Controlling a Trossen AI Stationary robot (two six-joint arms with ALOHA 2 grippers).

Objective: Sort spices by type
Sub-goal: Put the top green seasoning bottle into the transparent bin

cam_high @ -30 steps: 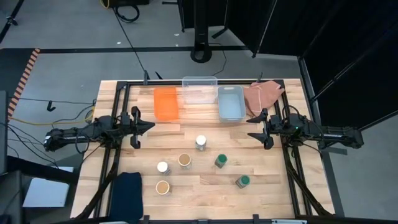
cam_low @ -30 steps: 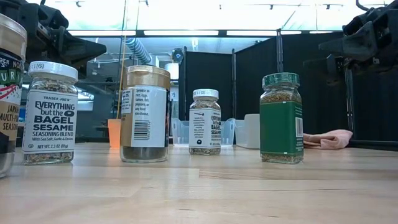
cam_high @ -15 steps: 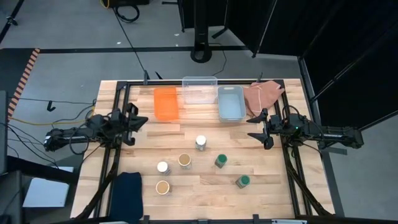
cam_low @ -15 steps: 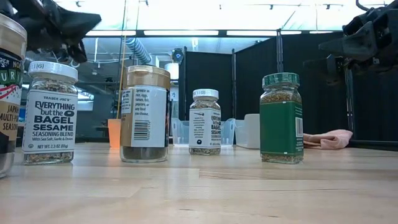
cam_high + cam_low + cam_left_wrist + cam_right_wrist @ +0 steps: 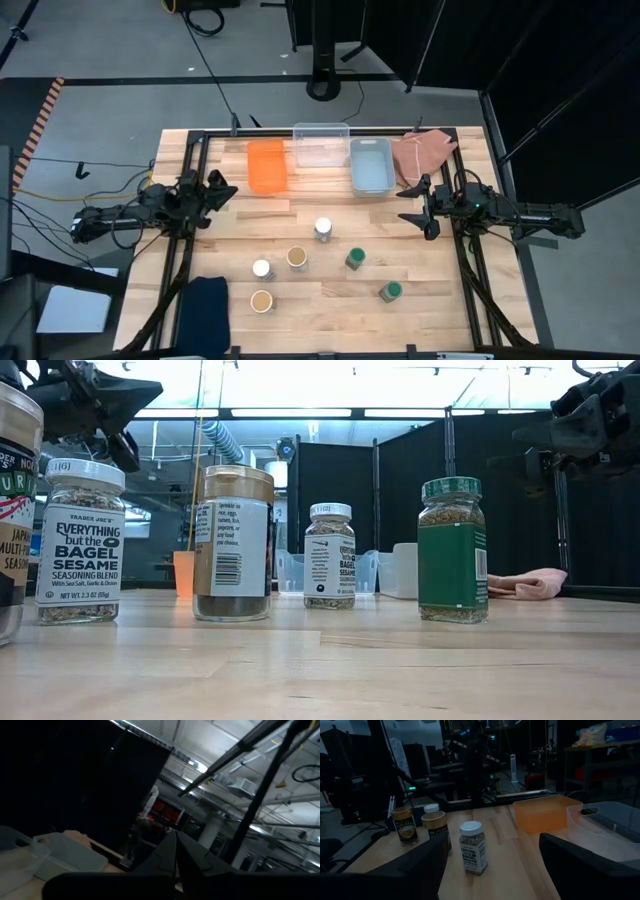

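All six spice jars [image 5: 322,230] stand loose mid-table, none binned. The left gripper [image 5: 222,192], fingers together, tilts up beside the orange bin [image 5: 266,166]; it needs to level and open first. The right gripper [image 5: 412,204] waits spread. The low and right wrist views read the labels on the jars.

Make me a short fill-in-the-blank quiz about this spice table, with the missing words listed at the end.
1. The number of spice jars standing on the table is ____.
2. The bin between the orange bin and the pale-blue bin is ____.
3. The right gripper has its fingers ____.
4. The two jars nearest the right gripper have lids coloured ____.

Missing words: six; clear; open; green
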